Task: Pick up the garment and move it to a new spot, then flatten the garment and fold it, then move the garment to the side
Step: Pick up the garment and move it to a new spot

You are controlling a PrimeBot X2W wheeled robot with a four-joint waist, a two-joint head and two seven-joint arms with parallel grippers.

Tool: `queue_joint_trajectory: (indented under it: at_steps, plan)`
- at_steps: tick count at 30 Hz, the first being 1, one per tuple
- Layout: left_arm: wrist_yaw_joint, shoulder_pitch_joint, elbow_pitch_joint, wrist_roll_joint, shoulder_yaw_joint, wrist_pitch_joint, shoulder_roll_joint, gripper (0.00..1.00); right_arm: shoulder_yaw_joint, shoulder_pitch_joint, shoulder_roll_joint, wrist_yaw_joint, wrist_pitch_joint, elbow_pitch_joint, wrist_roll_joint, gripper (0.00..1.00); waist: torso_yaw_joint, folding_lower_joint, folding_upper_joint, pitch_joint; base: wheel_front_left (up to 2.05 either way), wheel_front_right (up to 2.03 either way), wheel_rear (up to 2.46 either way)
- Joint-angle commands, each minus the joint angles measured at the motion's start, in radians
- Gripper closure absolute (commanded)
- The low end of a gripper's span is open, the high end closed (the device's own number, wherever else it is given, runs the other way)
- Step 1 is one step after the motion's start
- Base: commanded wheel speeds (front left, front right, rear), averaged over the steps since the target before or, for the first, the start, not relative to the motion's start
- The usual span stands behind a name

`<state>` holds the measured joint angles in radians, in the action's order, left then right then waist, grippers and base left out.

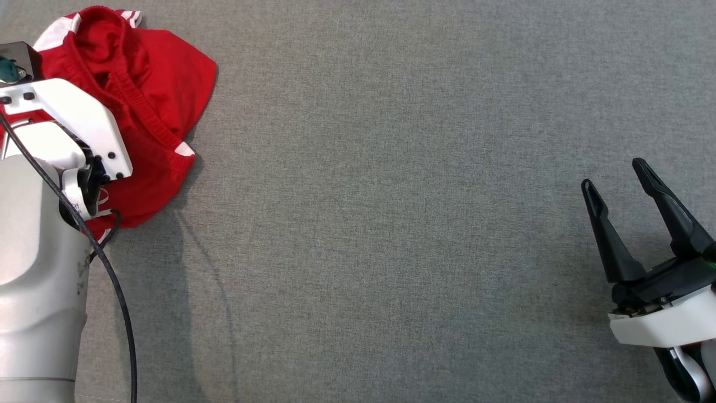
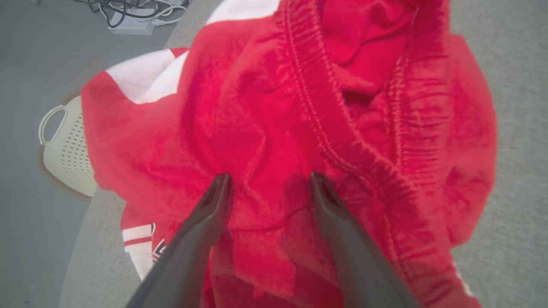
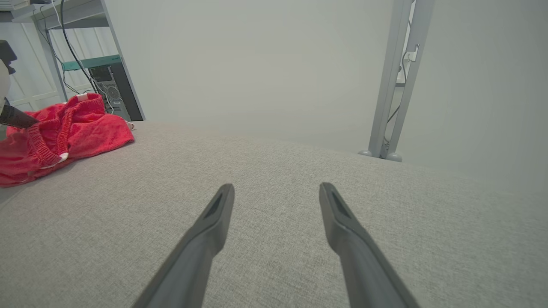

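Left hand (image 2: 269, 179) spread at the crumpled red garment (image 2: 265, 107), right hand (image 1: 613, 174) spread over grey table (image 1: 391, 224), cream basket (image 2: 70, 154) half-hidden behind.

Grey fabric tabletop (image 1: 391, 224), pale wall (image 3: 257, 64), perhaps a computer tower (image 3: 113, 92) beyond.

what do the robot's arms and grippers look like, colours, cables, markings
Both the left gripper and the right gripper have two long, dark grey, tapering fingers with a slot near each tip. The left wrist housing is white with black screws; the right wrist housing is white too. The left forearm is pale silver-grey, with a black cable beside it.
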<state>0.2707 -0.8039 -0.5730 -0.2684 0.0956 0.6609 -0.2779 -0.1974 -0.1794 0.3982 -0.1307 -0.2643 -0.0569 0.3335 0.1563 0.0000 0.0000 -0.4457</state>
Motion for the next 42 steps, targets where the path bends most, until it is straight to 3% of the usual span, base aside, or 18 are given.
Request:
queue_joint_trajectory:
  at_steps: [1, 8, 16, 21, 28, 35, 42]
  plan:
    - [0.002, 0.008, 0.006, -0.006, -0.001, 0.006, -0.001, 1.00, 0.003, -0.006, 0.006, 0.000, 0.000, -0.005, 0.002, 0.00, 0.002, 0.0000, 0.0000, -0.004, 0.00, 0.00, 0.00]
    - [0.012, 0.020, 0.046, -0.011, 0.000, -0.014, 0.001, 1.00, -0.002, -0.010, 0.005, 0.000, 0.000, -0.001, 0.005, 0.00, 0.009, 0.0000, 0.0000, 0.001, 0.00, 0.00, 0.00]
    - [0.005, 0.018, 0.069, -0.017, -0.019, -0.136, -0.021, 1.00, -0.010, -0.002, -0.030, 0.000, 0.000, 0.038, -0.011, 0.00, 0.024, 0.0000, 0.0000, 0.081, 0.00, 0.00, 0.00]
    - [-0.032, 0.000, 0.050, -0.023, -0.026, -0.221, -0.045, 1.00, -0.015, 0.009, -0.074, 0.000, 0.000, 0.074, -0.024, 0.00, 0.040, 0.0000, 0.0000, 0.162, 0.00, 0.00, 0.00]
    - [-0.125, -0.014, 0.066, -0.059, -0.034, -0.384, -0.062, 1.00, -0.018, 0.022, -0.149, 0.000, 0.000, 0.118, -0.062, 0.00, 0.057, 0.0000, 0.0000, 0.266, 0.00, 0.00, 0.00]
    - [-0.237, -0.020, 0.118, -0.125, -0.025, -0.549, -0.006, 1.00, 0.019, 0.019, -0.207, 0.000, 0.000, 0.146, -0.103, 0.00, 0.061, 0.0000, 0.0000, 0.348, 0.00, 0.00, 0.00]
    - [-0.271, 0.018, 0.199, -0.163, -0.009, -0.645, 0.069, 1.00, 0.060, 0.015, -0.235, 0.000, 0.000, 0.160, -0.127, 0.00, 0.035, 0.0000, 0.0000, 0.401, 0.00, 0.00, 0.00]
